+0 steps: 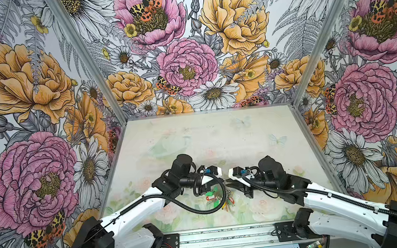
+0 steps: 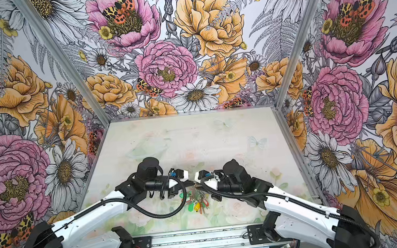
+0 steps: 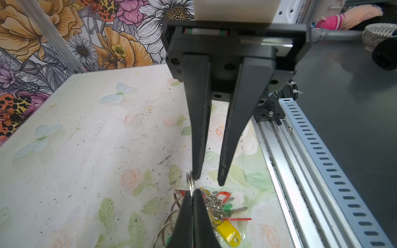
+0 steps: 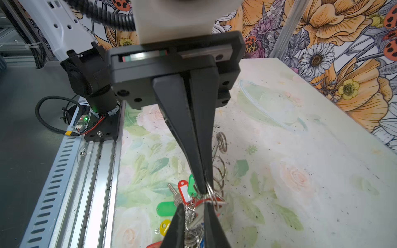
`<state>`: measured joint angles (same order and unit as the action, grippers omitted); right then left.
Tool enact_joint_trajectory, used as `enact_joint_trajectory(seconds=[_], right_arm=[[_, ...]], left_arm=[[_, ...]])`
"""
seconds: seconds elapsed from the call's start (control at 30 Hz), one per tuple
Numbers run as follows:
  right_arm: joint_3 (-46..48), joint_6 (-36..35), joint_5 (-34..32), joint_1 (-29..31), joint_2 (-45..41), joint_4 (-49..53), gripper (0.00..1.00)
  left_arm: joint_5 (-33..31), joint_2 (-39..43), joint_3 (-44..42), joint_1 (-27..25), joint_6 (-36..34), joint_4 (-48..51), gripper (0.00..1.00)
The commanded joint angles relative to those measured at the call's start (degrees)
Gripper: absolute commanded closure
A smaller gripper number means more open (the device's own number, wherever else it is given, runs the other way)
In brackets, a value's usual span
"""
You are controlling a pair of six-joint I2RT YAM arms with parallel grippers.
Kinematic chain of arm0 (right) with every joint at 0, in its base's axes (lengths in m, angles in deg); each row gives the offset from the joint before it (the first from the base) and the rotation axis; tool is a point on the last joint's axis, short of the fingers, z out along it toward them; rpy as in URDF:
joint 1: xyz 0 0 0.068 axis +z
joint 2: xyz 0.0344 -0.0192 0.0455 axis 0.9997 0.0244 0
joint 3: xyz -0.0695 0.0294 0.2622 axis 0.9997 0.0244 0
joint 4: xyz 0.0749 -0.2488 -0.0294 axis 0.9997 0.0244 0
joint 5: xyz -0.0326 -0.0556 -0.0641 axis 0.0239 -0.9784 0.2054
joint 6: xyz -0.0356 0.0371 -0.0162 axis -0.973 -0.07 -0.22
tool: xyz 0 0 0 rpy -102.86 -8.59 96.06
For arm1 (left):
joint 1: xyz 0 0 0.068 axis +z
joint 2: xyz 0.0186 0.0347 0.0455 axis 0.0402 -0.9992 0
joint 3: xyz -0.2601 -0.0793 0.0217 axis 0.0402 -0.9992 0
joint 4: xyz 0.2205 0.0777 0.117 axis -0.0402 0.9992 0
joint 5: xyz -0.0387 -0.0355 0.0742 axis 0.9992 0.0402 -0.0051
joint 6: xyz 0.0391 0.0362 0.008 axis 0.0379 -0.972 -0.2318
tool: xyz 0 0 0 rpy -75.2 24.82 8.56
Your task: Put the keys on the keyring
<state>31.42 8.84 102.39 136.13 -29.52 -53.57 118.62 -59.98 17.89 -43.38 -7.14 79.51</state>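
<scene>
Both arms meet over the near middle of the bench [image 1: 218, 132], tip against tip. The left tool [image 4: 203, 190] is clenched on the keyring [image 3: 214, 206]. Its two fingers are pressed together and pinch one silver split ring [image 3: 190, 182] at the top of the bunch. The right tool [image 3: 208, 181] is released: its fingers stand a little apart, and only the bench shows between the tips. One of its fingertips [image 3: 196, 177] is just beside the pinched ring. I cannot tell if it touches.

The keyring is a tangle of silver rings and coloured tags, directly under the two tools. Its upper part is held up by the left tool, and the lower tags hang above the bench. Some large wire rings [image 4: 220, 171] of it are on the far side of the tools.

The keys [image 4: 183, 190], a red tag with a white window and a small metal key beside it, are in the bunch on the near side of the tips. They are close to a green tag [image 4: 166, 208]. A yellow tag [image 3: 227, 233] hangs in the bunch. Whether the red tag is hooked on a ring, the views do not show.
</scene>
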Motion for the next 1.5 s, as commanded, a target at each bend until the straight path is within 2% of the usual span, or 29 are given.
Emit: enact_joint_trajectory(seconds=[0.0,0.37,0.77,1.03,1.47], right_arm=[[-2.08,-0.44,0.78,-0.3,0.06,-0.94,0.81],[0.01,-0.01,-3.56,-0.51,-5.72,-1.04,0.8],[-1.31,0.42,0.39,-0.54,0.0,-3.5,0.82],[-1.42,0.87,2.15,-0.6,0.81,-4.67,0.88],[-1.39,1.74,1.42,-0.58,1.04,-3.58,0.99]], left_arm=[[3.69,0.99,0.29,-0.08,-1.53,-1.0,1.0],[2.9,1.6,-0.45,-0.23,-1.53,-0.75,1.0],[3.73,2.11,-0.89,-0.65,-1.92,-0.87,1.0],[5.18,1.62,-0.54,-0.75,-1.75,-0.77,1.0],[2.61,2.83,-1.55,-0.67,-1.14,-2.85,1.0]])
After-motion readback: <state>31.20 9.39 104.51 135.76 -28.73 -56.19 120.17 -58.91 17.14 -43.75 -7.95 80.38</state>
